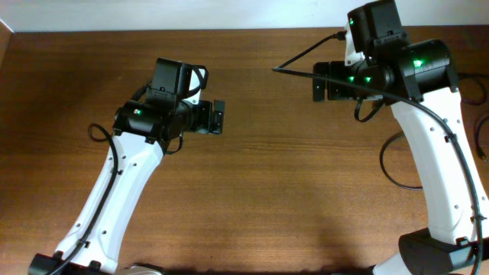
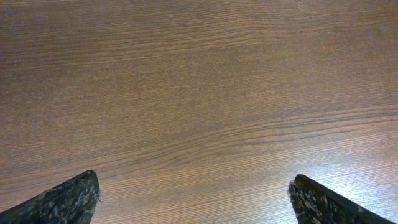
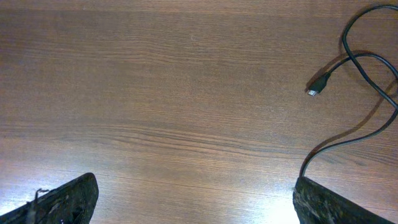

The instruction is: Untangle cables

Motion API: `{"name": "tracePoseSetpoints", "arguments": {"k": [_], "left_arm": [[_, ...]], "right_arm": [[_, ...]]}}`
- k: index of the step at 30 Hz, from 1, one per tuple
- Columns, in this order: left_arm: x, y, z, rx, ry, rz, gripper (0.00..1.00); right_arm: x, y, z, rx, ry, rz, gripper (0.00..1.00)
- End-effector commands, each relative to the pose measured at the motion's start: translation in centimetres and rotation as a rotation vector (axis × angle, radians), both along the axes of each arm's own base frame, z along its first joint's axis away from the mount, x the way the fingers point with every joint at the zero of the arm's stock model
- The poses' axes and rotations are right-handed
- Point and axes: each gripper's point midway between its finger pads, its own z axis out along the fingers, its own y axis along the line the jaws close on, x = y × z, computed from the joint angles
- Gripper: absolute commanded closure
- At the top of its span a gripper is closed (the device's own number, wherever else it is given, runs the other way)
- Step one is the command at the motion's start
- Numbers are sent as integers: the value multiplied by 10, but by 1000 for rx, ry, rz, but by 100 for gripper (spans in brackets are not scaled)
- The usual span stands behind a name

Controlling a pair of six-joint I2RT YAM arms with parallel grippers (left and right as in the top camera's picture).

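One thin black cable (image 3: 364, 62) lies loose on the wooden table at the right of the right wrist view. Its small metal-tipped plug (image 3: 314, 91) points left, and its cord curves in loops toward the right edge. My right gripper (image 3: 196, 180) is open and empty, above bare wood to the left of the plug; in the overhead view it (image 1: 315, 80) points left at the back right. My left gripper (image 1: 219, 117) points right at centre left. It (image 2: 196, 183) is open and empty over bare wood, with no cable in its view.
A black wire (image 1: 294, 59) runs in a sharp V from the right arm out to the left. A thin black loop (image 1: 384, 164) lies on the table beside the right arm. The table's back edge meets a white wall.
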Motion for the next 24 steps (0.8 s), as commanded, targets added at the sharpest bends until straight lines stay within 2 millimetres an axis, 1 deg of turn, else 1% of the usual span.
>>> {"name": "tracePoseSetpoints", "arguments": {"k": [1,7,9,12,14,15,17,18,19,20,21,22,23,24], "left_arm": [[0,4,5,-1,-15,13,1],[9,-5,14,-42,-68,-6,1],[5,-11,22,-78,-78,-30,1],[0,-10,37,-88,-119,-33,1],[-12,-13,43,-97,-141,-48,1],[-15,-12,43,-103,-168,-48,1],[-19,-10,45,-131,-280,-51,1],[-23,-9,43,-150,-357,-53,1],[-28,-7,43,-176,-473,-53,1],[-40,-4,45,-217,-638,-58,1],[-58,0,48,-254,-777,-64,1],[-68,3,48,-269,-838,-66,1],[-86,8,48,-294,-943,-68,1],[-96,11,49,-309,-1008,-69,1]], "right_arm": [[0,-1,6,-3,-20,-14,1],[0,-1,6,-3,-20,-14,1],[0,-1,6,-4,-20,-14,1],[0,-1,6,-3,-20,-14,1],[0,-1,6,-3,-20,-14,1],[0,-1,6,-3,-20,-14,1],[0,-1,6,-3,-20,-14,1],[0,-1,6,-3,-20,-14,1],[0,-1,6,-3,-20,-14,1],[0,-1,6,-3,-20,-14,1],[0,-1,6,-3,-20,-14,1],[0,-1,6,-3,-20,-14,1],[0,-1,6,-3,-20,-14,1],[0,-1,6,-3,-20,-14,1]]}}
